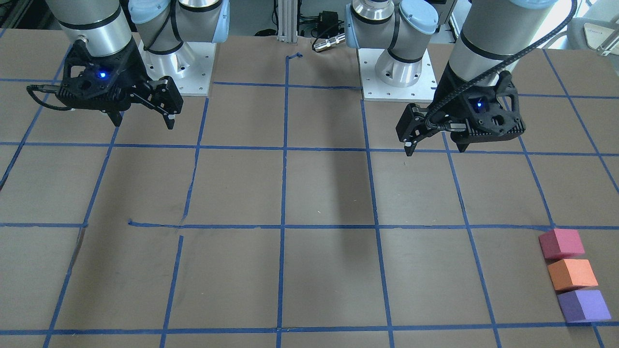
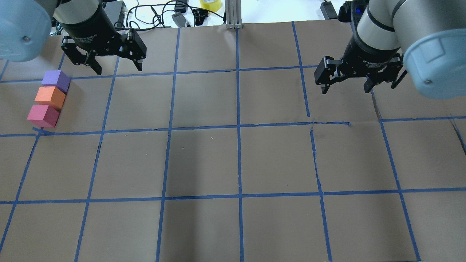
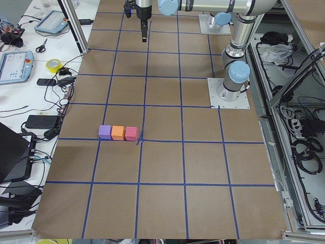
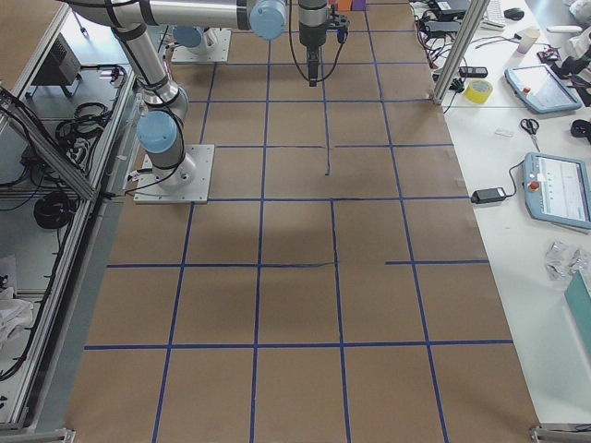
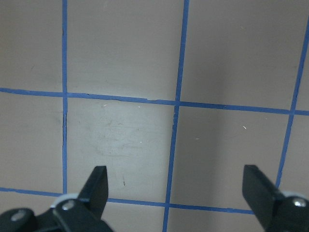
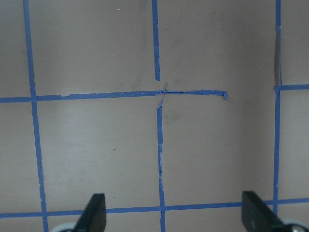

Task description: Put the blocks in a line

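blocks (image 2: 50,96) touch in a row (purple, orange, pink); left gripper (image 2: 119,69) and right gripper (image 2: 346,89) hover, fingers apart.

Arm tubes: the left arm (image 1: 488,48) and right arm (image 1: 89,21) were silver-grey cylinders ringed with thin black bands.
Joint caps: rounded pale blue covers (image 2: 431,54), each with one small screw near its middle.
Base plates: square silver plates (image 1: 382,94) dotted with bolt holes along the edges.
Left pincer: the left pincer (image 1: 435,147) was matte black, with two tapered fingers, a ribbed camera mount and a small blue light (image 1: 478,103).
Right pincer: the right pincer (image 1: 143,124) matched it; white lettering (image 2: 378,64) marked its black collar.
Cables: a black cable (image 1: 532,48) ran along the left arm; a thinner black loop (image 1: 30,92) sat at the right wrist mount.
Finger knuckles: grey round screws (image 5: 67,205) sat in the black links.
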You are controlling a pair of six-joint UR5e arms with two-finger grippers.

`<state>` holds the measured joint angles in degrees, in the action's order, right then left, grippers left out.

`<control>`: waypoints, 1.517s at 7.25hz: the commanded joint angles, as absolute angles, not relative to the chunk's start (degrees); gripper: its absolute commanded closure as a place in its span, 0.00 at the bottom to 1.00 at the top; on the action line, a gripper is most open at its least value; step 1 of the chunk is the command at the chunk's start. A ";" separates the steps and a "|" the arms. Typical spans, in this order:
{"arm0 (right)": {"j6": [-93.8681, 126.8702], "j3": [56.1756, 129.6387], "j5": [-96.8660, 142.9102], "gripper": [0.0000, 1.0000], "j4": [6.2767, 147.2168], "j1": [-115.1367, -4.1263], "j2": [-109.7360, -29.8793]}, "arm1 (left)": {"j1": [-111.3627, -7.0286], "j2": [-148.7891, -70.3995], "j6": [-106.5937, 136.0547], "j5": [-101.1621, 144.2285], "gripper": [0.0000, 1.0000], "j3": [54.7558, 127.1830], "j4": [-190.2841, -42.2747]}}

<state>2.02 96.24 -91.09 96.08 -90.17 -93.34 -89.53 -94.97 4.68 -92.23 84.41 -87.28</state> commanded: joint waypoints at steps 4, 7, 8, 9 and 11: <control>2.02 96.24 -91.14 0.00 96.07 -90.09 -93.34 | -88.68 -94.14 0.18 -88.51 0.00 84.55 -87.71; 2.02 96.33 -91.14 0.00 96.06 -90.18 -93.34 | -88.68 -94.30 0.61 -88.51 0.00 84.55 -87.63; 2.02 96.33 -91.14 0.00 96.06 -90.18 -93.34 | -88.77 -94.48 0.62 -88.42 0.00 84.55 -87.28; 2.02 96.33 -91.14 0.00 96.06 -90.18 -93.34 | -88.77 -94.40 0.62 -88.51 0.00 84.55 -87.28; 2.02 96.33 -91.14 0.00 96.06 -90.18 -93.25 | -88.68 -94.31 0.62 -88.51 0.00 84.55 -87.28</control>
<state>2.02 96.33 -91.14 96.07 -90.18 -93.32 -88.75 -94.34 0.61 -88.50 84.55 -87.29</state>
